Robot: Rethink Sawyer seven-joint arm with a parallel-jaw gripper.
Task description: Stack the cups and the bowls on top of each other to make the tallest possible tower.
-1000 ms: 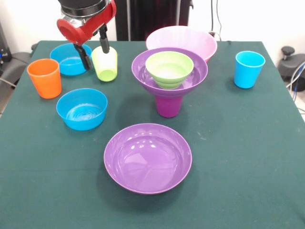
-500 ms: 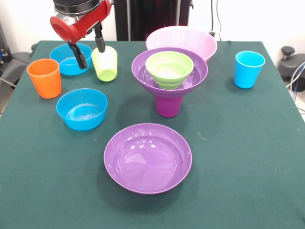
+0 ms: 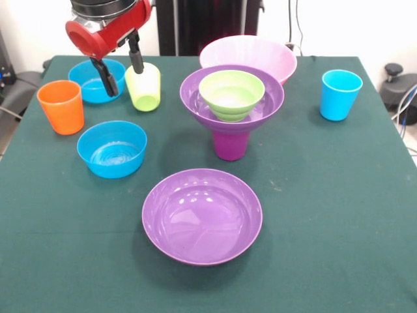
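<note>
Gripper (image 3: 124, 77): fingers spread, holding nothing, above the far blue bowl (image 3: 96, 79), one finger at the lime cup (image 3: 144, 87) | tower (image 3: 231, 111): purple cup, wide purple bowl, green bowl on top, mid-table | second purple bowl (image 3: 202, 216) near front | orange cup (image 3: 61, 106) left | light blue cup (image 3: 340, 94) right

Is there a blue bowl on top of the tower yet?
No, the small green bowl is the top piece of the tower, and both blue bowls sit on the table.
</note>
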